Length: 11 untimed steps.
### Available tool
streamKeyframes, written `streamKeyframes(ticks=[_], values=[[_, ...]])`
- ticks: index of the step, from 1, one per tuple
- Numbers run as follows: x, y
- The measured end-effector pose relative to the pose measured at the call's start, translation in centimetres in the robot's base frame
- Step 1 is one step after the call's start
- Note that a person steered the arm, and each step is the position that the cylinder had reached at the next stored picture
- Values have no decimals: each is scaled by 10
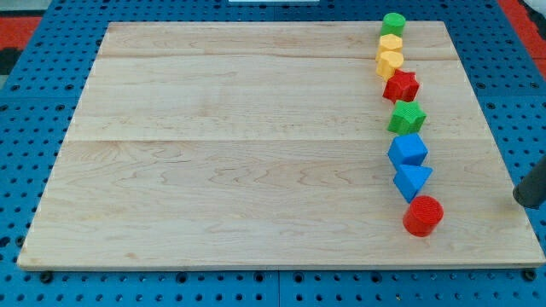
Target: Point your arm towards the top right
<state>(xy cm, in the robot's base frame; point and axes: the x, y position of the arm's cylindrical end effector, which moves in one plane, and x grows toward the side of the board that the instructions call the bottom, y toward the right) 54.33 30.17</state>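
Note:
Several blocks stand in a column down the right side of the wooden board (pixel 239 153). From the view's top they are a green cylinder (pixel 393 23), a yellow block (pixel 390 43), a second yellow block (pixel 391 62), a red star (pixel 401 86), a green star (pixel 407 117), a blue cube (pixel 408 150), a blue triangle (pixel 412 180) and a red cylinder (pixel 423 215). My tip (pixel 520 199) enters from the view's right edge. It sits on the board to the right of the blue triangle and the red cylinder, well apart from both.
The board lies on a blue pegboard surface (pixel 34 102) that shows on all sides. Red patches (pixel 17 21) show at the view's top corners.

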Motion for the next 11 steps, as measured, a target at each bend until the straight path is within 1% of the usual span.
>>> streamKeyframes(ticks=[2, 4, 5, 6, 7, 8, 10, 11], values=[[-1, 0], [-19, 1], [-43, 40], [-54, 44], [-94, 43], [-159, 44], [-165, 41], [-242, 17]])
